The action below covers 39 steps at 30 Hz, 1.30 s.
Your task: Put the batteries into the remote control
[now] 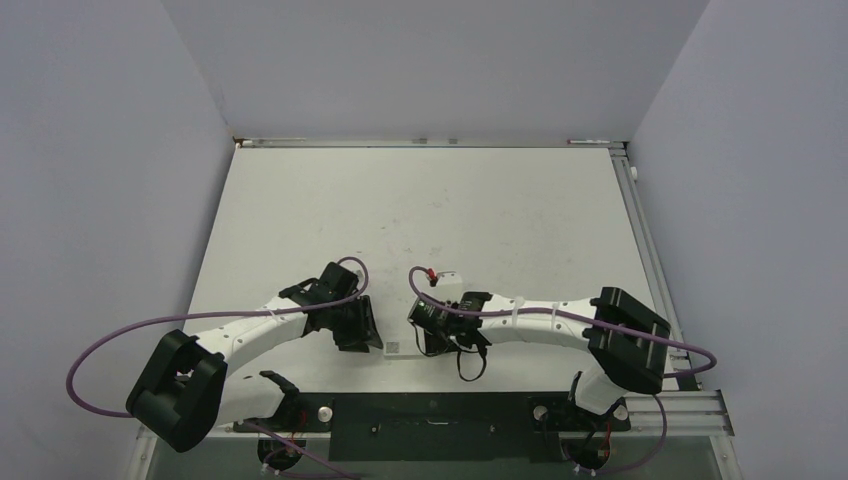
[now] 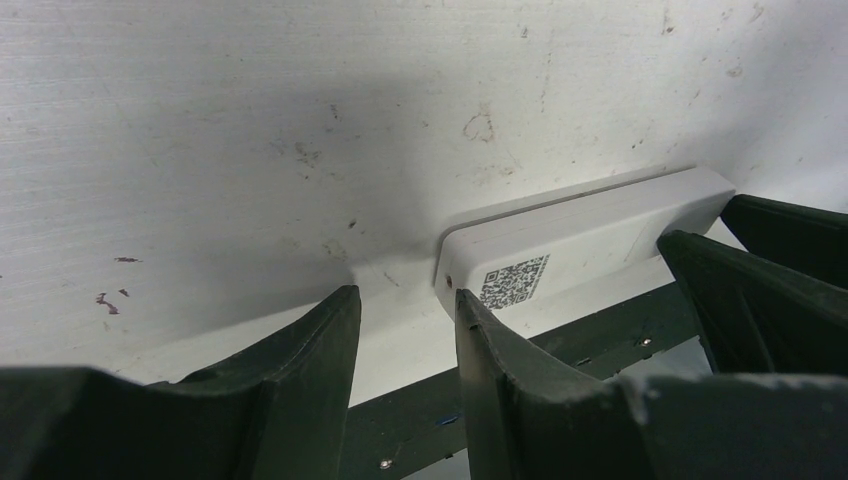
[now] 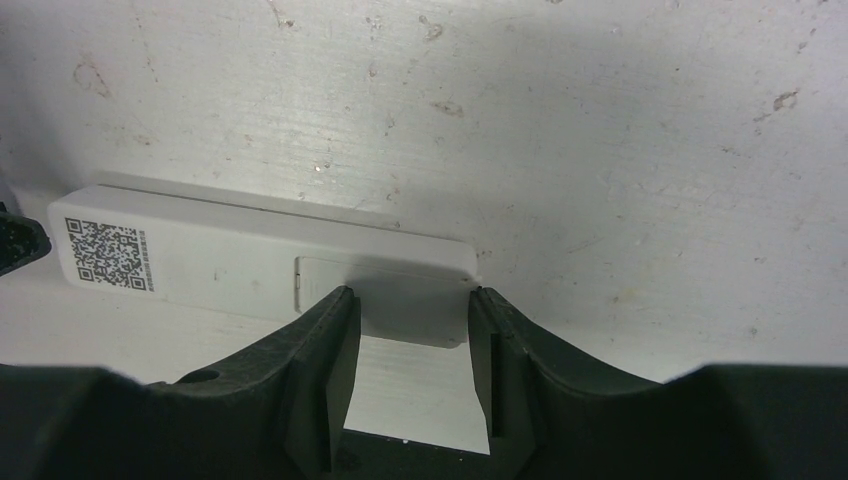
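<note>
The remote control [image 1: 397, 347] lies flat on the white table near its front edge, between my two grippers. It is a slim white bar [image 3: 220, 265] with a QR code at one end and a battery cover at the other. My right gripper [image 3: 410, 293] stands open over the cover end, one fingertip above the cover and the other at the remote's end edge. My left gripper [image 2: 403, 293] is open with only bare table between its fingers. Its right fingertip sits just in front of the QR-code end of the remote [image 2: 590, 235]. No battery shows in any view.
A small white piece with a red bit [image 1: 440, 273] is fixed to the right gripper [image 1: 428, 335]. The black base plate [image 1: 430, 415] runs along the near edge. The right gripper's fingers [image 2: 760, 290] show in the left wrist view.
</note>
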Each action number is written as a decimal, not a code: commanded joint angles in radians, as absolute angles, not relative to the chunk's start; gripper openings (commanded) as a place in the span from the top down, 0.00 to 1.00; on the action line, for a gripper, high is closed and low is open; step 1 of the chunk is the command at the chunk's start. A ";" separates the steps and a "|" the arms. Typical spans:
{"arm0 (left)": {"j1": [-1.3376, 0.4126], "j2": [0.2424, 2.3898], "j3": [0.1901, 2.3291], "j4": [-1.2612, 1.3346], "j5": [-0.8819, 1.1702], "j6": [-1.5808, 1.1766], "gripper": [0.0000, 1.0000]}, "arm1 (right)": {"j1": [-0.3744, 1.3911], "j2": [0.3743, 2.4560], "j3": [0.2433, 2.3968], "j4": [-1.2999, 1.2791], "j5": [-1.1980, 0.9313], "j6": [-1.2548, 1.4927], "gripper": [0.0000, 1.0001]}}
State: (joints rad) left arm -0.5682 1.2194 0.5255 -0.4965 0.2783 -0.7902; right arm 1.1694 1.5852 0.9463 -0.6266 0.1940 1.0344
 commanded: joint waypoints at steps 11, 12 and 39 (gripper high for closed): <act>-0.613 1.200 0.509 -0.414 0.331 -0.833 0.64 | 1.240 1.650 0.967 -0.561 0.145 1.093 0.59; -0.617 1.200 0.509 -0.414 0.329 -0.835 0.64 | 1.240 1.648 0.968 -0.566 0.147 1.091 0.59; -0.583 0.765 0.544 -0.646 0.151 -1.000 0.52 | 1.165 1.578 1.052 -0.560 -0.029 0.242 0.26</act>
